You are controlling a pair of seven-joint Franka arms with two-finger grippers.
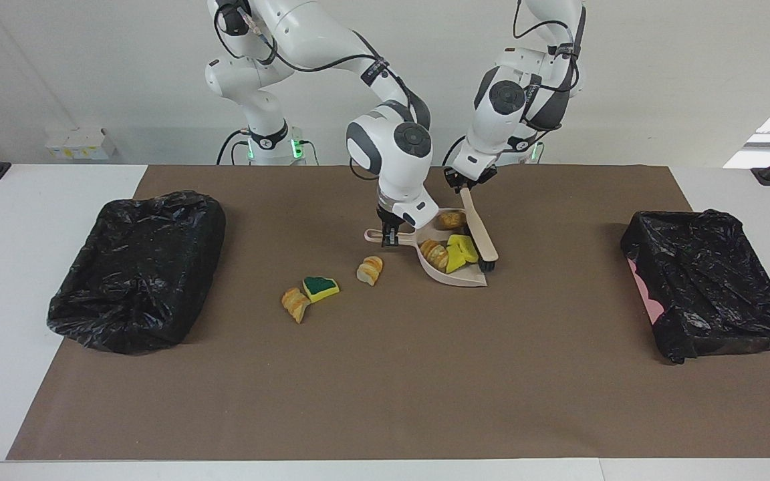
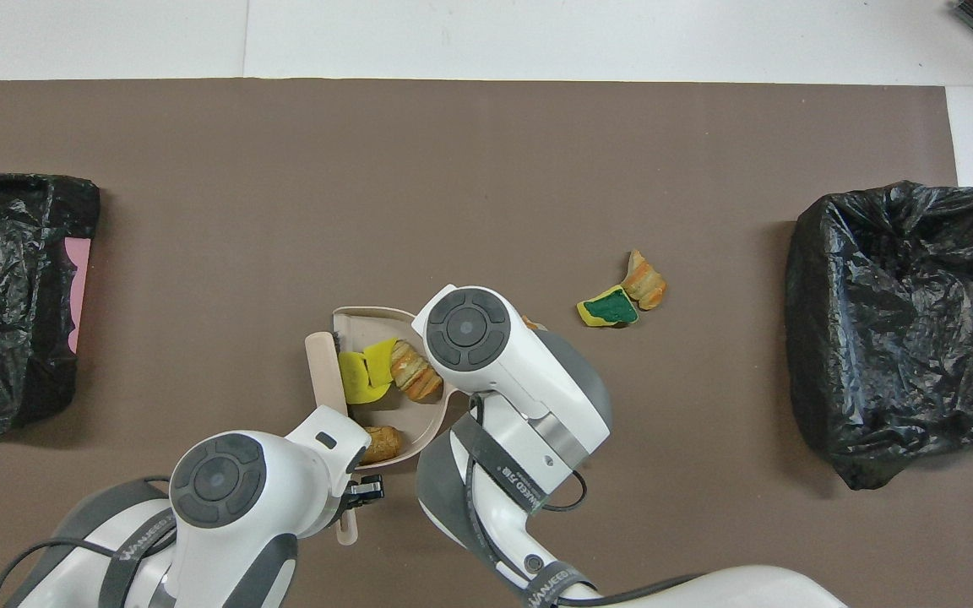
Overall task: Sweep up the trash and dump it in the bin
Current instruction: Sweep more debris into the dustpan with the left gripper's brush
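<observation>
The left pincer (image 1: 463, 185) gripped the brush (image 1: 479, 233) against the dustpan (image 1: 460, 278), whose handle the right pincer (image 1: 388, 238) clamped, four scraps (image 1: 452, 252) inside.

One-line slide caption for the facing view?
Left gripper brushes scraps into the dustpan held by the right gripper; three scraps remain on the mat.

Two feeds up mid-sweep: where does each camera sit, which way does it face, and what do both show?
Facing view: high across the table, looking at the robots; both arms show partly cut off by the top edge, right gripper on the dustpan handle, left gripper holding the brush.
Overhead view: above the robots' end, looking steeply down; both arms enter from the bottom edge.
Shared: dustpan, brush, green-faced sponge and both black-lined bins, half a turn apart.
</observation>
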